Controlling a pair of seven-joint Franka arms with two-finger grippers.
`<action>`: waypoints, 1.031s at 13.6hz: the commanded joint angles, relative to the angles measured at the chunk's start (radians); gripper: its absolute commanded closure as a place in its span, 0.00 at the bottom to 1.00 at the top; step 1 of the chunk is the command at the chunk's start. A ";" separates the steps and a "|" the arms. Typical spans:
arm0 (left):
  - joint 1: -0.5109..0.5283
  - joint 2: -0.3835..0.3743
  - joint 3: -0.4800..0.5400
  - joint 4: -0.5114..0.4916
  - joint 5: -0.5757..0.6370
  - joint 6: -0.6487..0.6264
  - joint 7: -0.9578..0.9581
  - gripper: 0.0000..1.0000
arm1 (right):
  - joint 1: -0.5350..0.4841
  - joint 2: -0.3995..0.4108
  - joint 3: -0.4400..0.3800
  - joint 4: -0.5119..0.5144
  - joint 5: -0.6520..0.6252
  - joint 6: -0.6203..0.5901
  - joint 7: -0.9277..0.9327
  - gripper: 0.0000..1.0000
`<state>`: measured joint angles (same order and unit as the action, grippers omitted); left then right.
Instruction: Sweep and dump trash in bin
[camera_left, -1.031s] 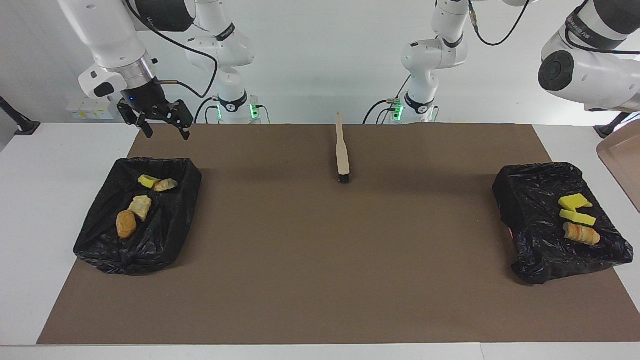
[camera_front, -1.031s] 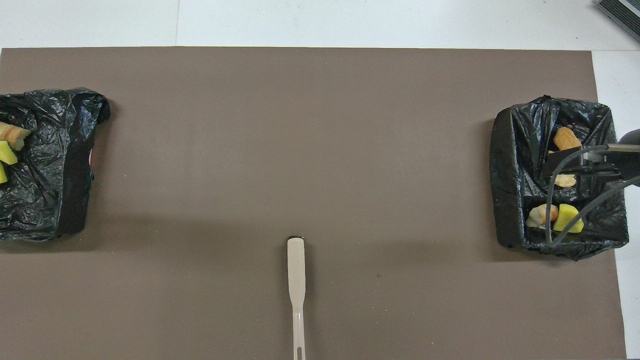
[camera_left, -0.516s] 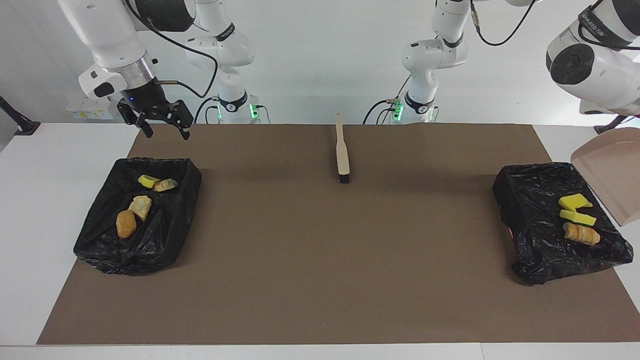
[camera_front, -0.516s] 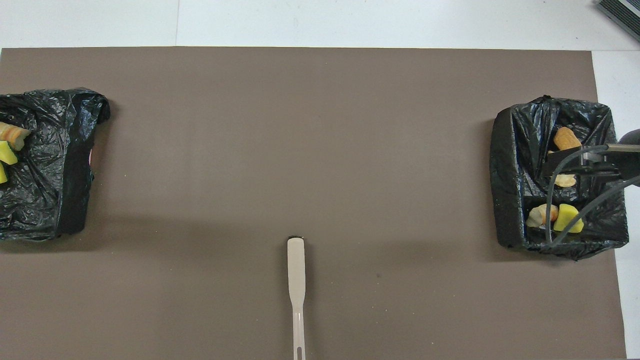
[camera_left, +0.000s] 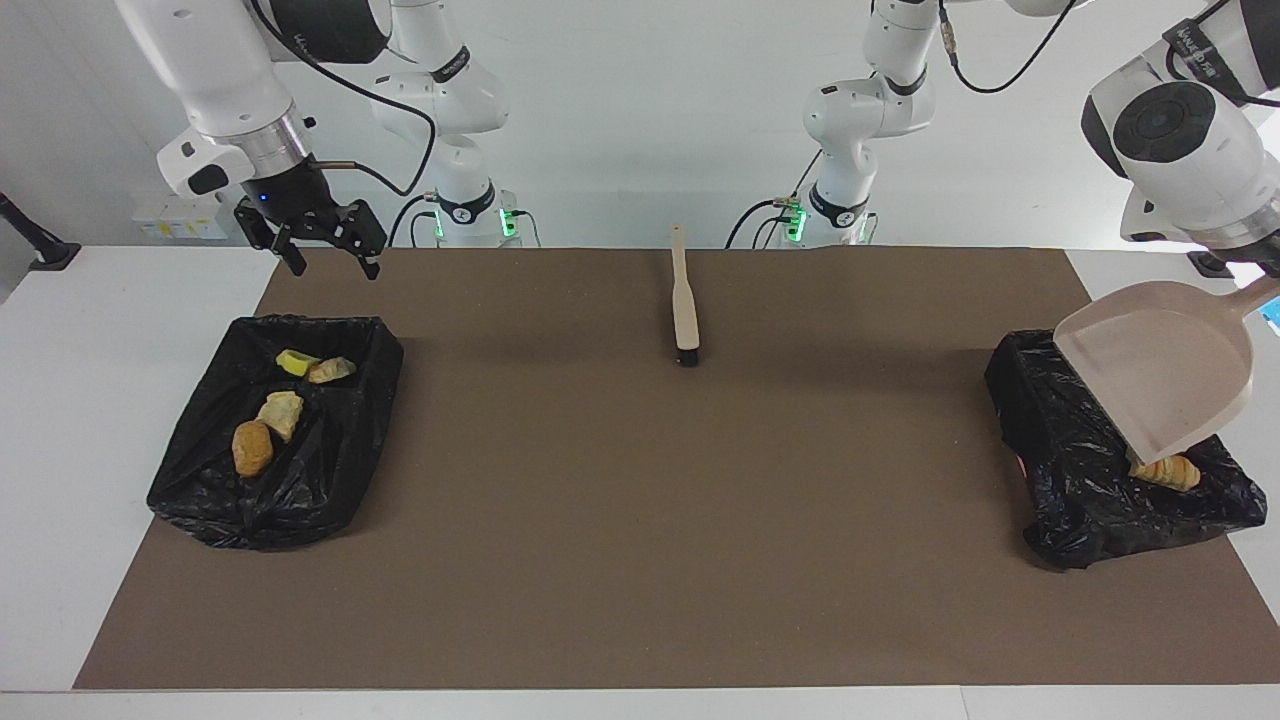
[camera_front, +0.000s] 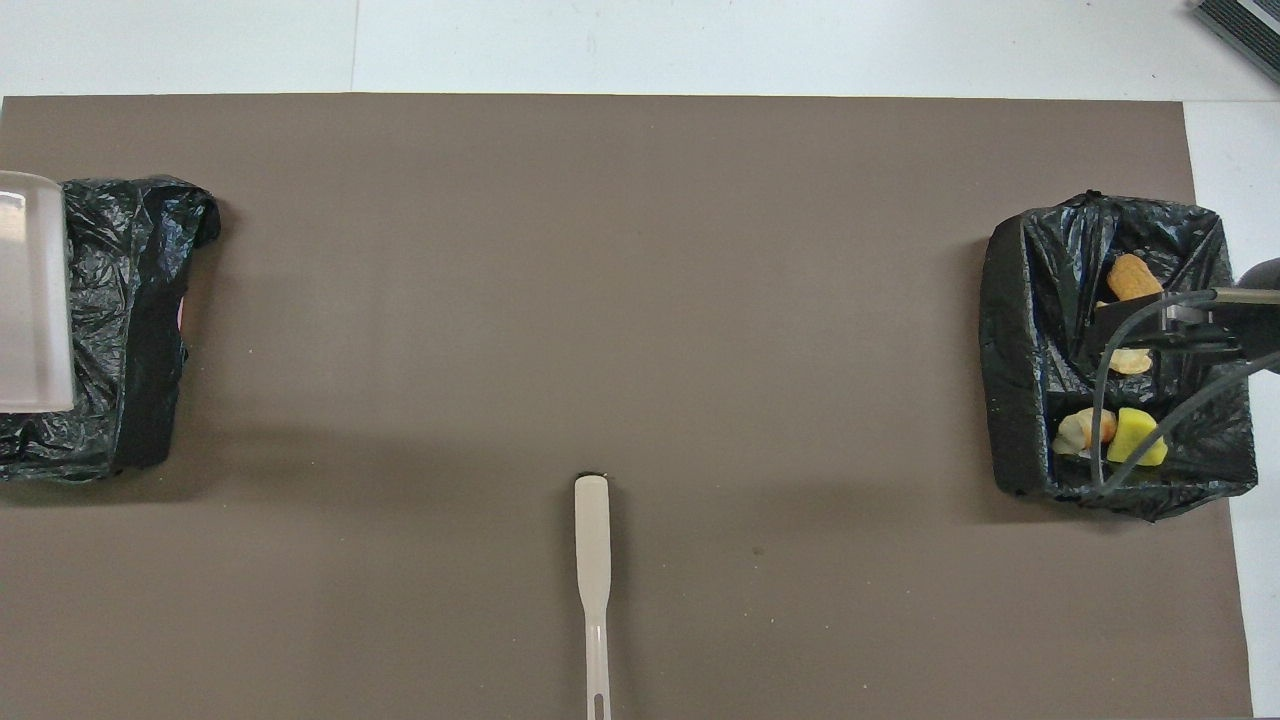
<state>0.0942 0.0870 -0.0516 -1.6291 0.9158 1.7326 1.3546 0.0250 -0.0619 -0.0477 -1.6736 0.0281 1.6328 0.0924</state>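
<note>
Brown matting covers the desk (camera_left: 620, 560), with a black-lined bin at each end and a brush (camera_left: 685, 300) lying between them near the robots, its long axis running straight away from them, bristle end farther out. At the left arm's end, the dustpan (camera_left: 1165, 375) hangs tilted over that bin (camera_left: 1060, 480), mouth down, hiding most of the contents; one orange lump (camera_left: 1165, 470) shows just under its lip. The left jaws sit out of frame at the handle (camera_left: 1255, 298), and I judge them closed on it. At the right arm's end, the right jaws (camera_left: 325, 255) hover spread wide and empty over the other bin (camera_left: 200, 490), which holds four pieces of trash (camera_left: 280, 412). No trash lies on the mat, so sweeping looks finished; the pan only needs carrying clear.
</note>
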 joint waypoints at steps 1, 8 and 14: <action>-0.057 -0.049 0.001 -0.054 -0.107 -0.069 -0.055 1.00 | -0.004 -0.015 0.002 -0.015 0.013 0.013 -0.026 0.00; -0.212 -0.062 0.001 -0.139 -0.326 -0.148 -0.378 1.00 | -0.005 -0.015 0.002 -0.014 0.013 0.013 -0.026 0.00; -0.372 -0.050 0.001 -0.210 -0.616 -0.159 -0.962 1.00 | -0.005 -0.015 0.002 -0.015 0.013 0.013 -0.026 0.00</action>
<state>-0.2237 0.0540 -0.0685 -1.8117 0.3713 1.5760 0.5406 0.0250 -0.0619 -0.0477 -1.6736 0.0281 1.6328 0.0924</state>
